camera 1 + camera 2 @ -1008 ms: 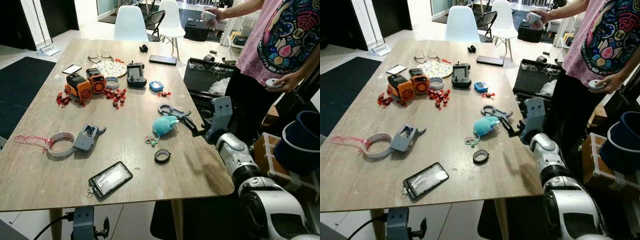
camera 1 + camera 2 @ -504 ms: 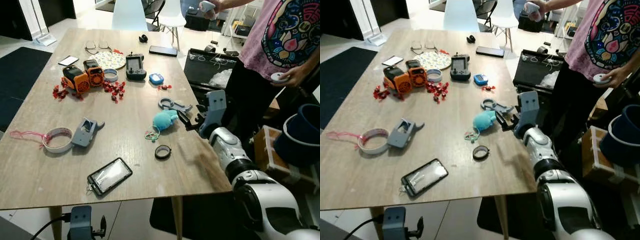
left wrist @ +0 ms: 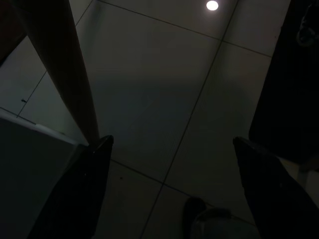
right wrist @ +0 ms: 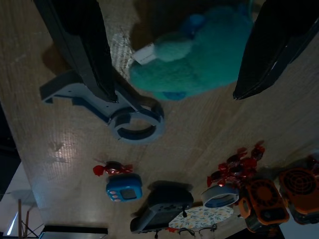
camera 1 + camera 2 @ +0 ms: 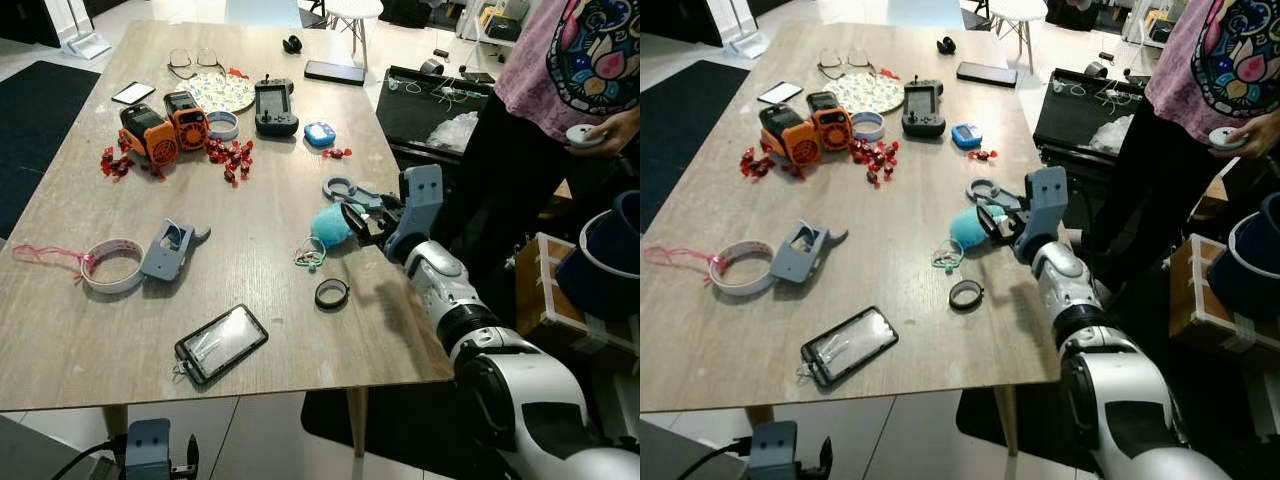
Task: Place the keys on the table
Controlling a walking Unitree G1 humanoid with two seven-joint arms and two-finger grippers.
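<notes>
Right gripper (image 5: 352,222) over wooden table (image 5: 80,340), fingers spread wide, straddling teal plush keychain (image 5: 329,226) without touching it. Plush lies on tabletop, key rings (image 5: 308,257) trailing beside it. Grey ring-ended tool (image 5: 347,189) just behind plush, black ring (image 5: 331,293) nearer table edge. Left gripper (image 3: 169,194) hangs over dark floor, fingers apart. Person (image 5: 570,90) stands beside table.

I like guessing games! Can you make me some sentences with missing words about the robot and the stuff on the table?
The right pincer hovers over a fluffy toy coloured ____.
Its two fingers are ____, holding nothing.
The phone lies near the table's front ____.
The small black ring lies on the ____.

Missing words: teal; open; edge; table
</notes>
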